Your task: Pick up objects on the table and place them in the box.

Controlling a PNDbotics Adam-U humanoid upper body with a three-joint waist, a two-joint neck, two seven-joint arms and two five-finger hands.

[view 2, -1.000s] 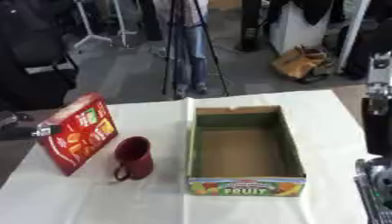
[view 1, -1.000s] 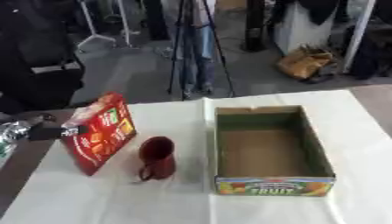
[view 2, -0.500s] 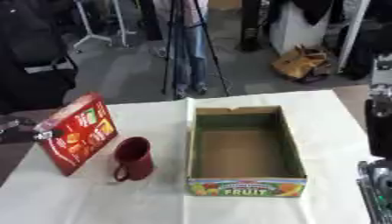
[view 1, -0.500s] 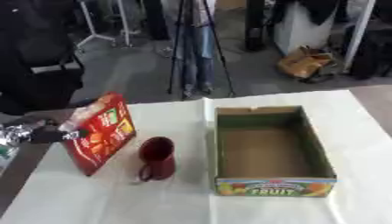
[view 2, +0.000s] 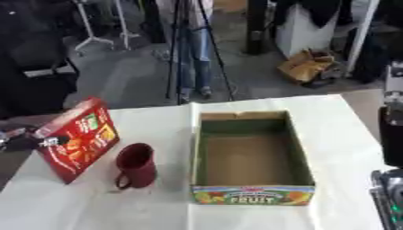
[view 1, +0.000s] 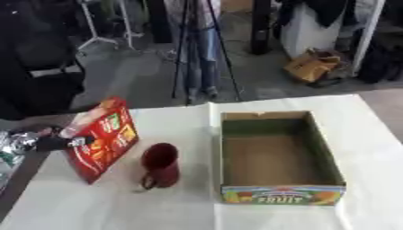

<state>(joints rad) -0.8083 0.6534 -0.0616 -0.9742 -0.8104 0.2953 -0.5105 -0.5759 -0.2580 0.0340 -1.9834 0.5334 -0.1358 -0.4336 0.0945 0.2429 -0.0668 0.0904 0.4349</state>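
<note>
Left eye view: white-clothed table [view 1: 189, 211] before a cluttered grey-floored room.

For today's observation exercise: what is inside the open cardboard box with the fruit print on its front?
Nothing: the open cardboard box shows only its bare brown floor and green inner walls. The near wall hides a thin strip of floor just behind it.

You're getting soft, even room light with everything a bit blurry, the white table [view 1: 260, 215] bright and the mug's [view 1: 160, 164] shadow faint.
</note>
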